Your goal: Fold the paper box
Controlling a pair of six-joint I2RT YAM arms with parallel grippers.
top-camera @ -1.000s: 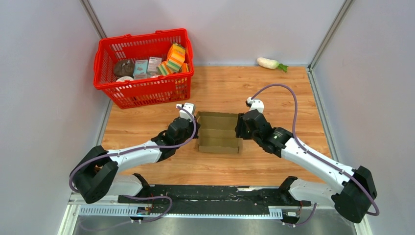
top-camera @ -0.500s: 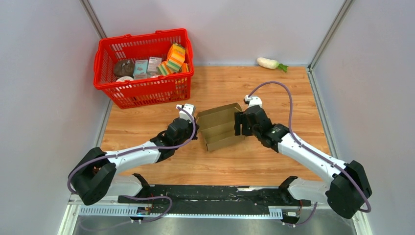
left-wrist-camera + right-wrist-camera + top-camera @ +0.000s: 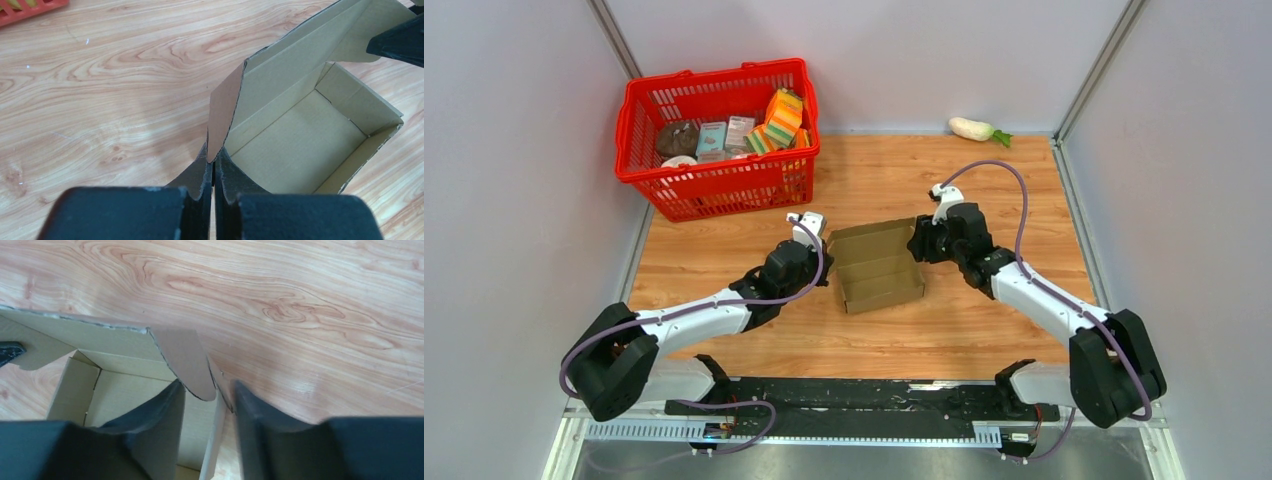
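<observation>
The paper box (image 3: 876,268) is a brown cardboard tray lying askew mid-table, its lid panel raised along the far side. My left gripper (image 3: 821,256) is at the box's left end. In the left wrist view it (image 3: 214,159) is shut on the upright side flap (image 3: 222,112), with the box's open inside (image 3: 300,145) to the right. My right gripper (image 3: 921,243) is at the far right corner. Its jaws (image 3: 207,402) stand open, straddling the right wall and a rounded flap (image 3: 187,360) without pinching them.
A red basket (image 3: 714,185) of groceries stands at the back left, close behind my left arm. A white radish (image 3: 972,128) lies at the back wall. Grey walls close in the wooden table (image 3: 984,180) on both sides.
The box has swung round from square to askew, and its lid side is still up. My right gripper has shifted back to the far right corner. The left grip is unchanged.
</observation>
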